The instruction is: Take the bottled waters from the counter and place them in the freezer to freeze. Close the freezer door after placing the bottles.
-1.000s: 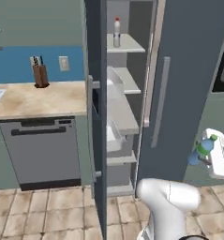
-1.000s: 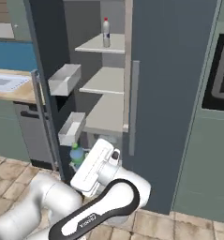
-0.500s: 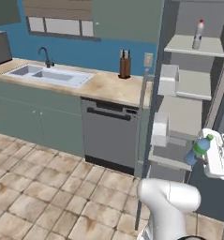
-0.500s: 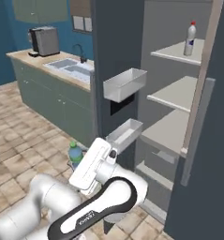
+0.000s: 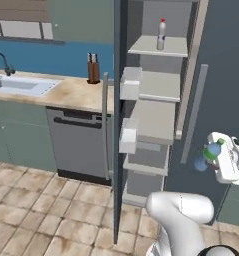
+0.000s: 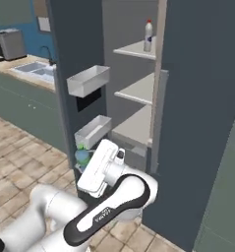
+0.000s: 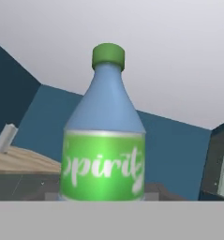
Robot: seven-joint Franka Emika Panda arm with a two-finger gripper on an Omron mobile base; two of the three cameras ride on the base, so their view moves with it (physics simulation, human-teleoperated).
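Gripper (image 5: 209, 156) is clamped on the blue-green bottle (image 7: 104, 136): in the hand view the bottle sits upright right in front of the camera, green cap up, green label reading "Spirit", though the fingertips themselves are hidden there. In the left base view the bottle's cap and blue body poke out from the white hand at the right edge, in front of the closed dark right door, just right of the open freezer (image 5: 156, 115). In the right base view the bottle peeks out left of the hand, low and near the lower white door bin (image 6: 93, 132). Freezer door (image 6: 72, 64) stands open, swung to the left, with an upper bin (image 6: 88, 80) above the lower one. The red-capped bottle (image 5: 162, 35) stands upright on the top shelf (image 5: 158, 47) inside the freezer. The shelves below it are bare. Counter (image 5: 73, 93) lies left of the freezer, with a sink (image 5: 21, 86) and a knife block (image 5: 93, 70) on it and a dishwasher front (image 5: 78, 145) under it.
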